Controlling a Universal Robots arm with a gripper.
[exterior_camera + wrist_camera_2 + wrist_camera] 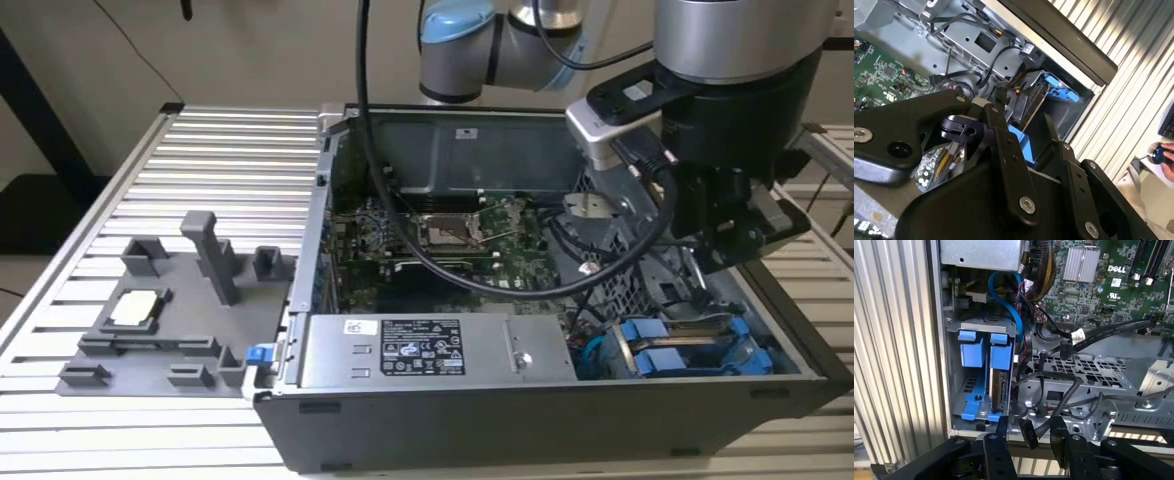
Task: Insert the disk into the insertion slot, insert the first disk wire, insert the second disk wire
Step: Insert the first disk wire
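The disk (999,385) in its blue frame stands on edge inside the insertion slot (953,371), a grey sheet-metal bay in the corner of the open computer case (534,410). Beside it in the bay sits another blue carrier (972,356). My gripper (1030,429) hangs open just outside the cage, its two black fingers (1002,430) apart. Between them, a little beyond, lies a loose black wire plug (1028,434), untouched. In the second wrist view the gripper (1024,125) frames the blue disk frame (1018,136). A second black plug (1065,351) hangs over the perforated cage plate.
A blue wire (1010,305) loops from the bay toward the green motherboard (1104,275). The power supply (427,350) fills the case's front. A grey fixture (160,310) stands at the exterior view's left on the slatted table (240,160). A hand (1168,162) shows by a desk.
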